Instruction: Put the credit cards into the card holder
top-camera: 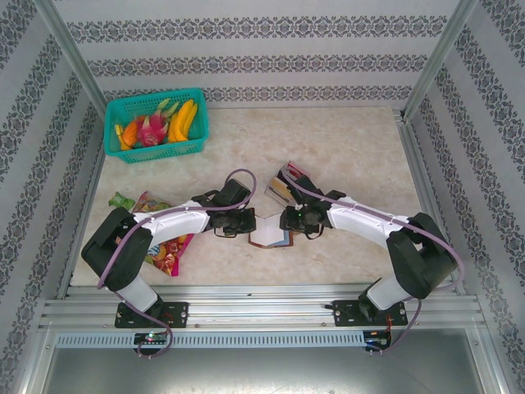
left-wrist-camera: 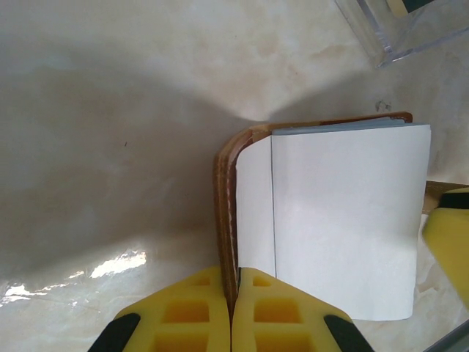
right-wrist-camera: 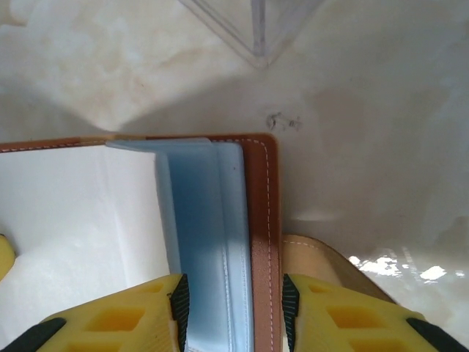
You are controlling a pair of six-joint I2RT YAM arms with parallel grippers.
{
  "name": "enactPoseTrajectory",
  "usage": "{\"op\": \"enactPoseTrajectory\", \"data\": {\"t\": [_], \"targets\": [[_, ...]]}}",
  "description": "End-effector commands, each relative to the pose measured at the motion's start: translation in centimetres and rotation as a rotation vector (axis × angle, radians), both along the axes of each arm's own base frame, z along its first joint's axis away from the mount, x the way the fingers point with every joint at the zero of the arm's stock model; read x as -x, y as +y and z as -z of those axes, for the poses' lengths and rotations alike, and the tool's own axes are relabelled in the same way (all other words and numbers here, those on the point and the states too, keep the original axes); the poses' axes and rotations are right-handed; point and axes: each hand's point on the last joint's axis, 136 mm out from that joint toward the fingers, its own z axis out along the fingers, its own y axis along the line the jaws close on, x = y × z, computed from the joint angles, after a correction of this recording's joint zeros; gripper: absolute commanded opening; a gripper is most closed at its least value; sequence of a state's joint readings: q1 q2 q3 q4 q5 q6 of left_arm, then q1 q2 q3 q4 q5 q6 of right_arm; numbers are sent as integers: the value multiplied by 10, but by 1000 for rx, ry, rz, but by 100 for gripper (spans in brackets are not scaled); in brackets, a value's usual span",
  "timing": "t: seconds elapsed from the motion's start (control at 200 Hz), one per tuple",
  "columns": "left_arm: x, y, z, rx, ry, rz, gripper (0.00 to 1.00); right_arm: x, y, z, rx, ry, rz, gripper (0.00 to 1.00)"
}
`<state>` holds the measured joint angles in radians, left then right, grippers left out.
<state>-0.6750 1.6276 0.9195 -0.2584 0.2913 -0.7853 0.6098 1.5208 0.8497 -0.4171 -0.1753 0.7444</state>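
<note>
The left arm (top-camera: pixel 176 220) and the right arm (top-camera: pixel 357 220) are built alike: a smooth white shell along the middle link, set between bulky black joint housings, rising from a flat black base plate (top-camera: pixel 152 313). A mauve cable (top-camera: pixel 243 176) runs the length of each arm and loops free near the wrist. The left gripper (left-wrist-camera: pixel 231 297) and the right gripper (right-wrist-camera: pixel 233 308) carry bright yellow fingers (right-wrist-camera: pixel 117 323), moulded with shallow rectangular pockets and trimmed in black at the outer corners

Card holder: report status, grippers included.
Left gripper shut on card holder left cover. Right gripper straddling right cover and sleeves, grip unclear. Holder open on table. Clear stand just beyond, apart.
</note>
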Motion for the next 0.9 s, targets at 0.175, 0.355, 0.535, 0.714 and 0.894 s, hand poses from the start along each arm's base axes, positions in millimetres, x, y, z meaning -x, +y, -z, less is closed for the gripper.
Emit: {"op": "enactPoseTrajectory", "data": {"t": [0.175,0.355,0.535,0.714,0.894], "targets": [[3,-2,5,5,2,12,1,-3,36,-6,-220,11,-39,43],[4,0,8,-4,5,11,1,-2,41,-8,-273,0,-57,42],[4,2,12,-15,6,-1,3,1,30,5,-172,36,-45,45],[5,13,16,-62,-2,-25,12,0,22,14,-83,31,-50,46],[3,16,15,-72,-14,-26,22,-1,12,15,38,11,-53,47]]}}
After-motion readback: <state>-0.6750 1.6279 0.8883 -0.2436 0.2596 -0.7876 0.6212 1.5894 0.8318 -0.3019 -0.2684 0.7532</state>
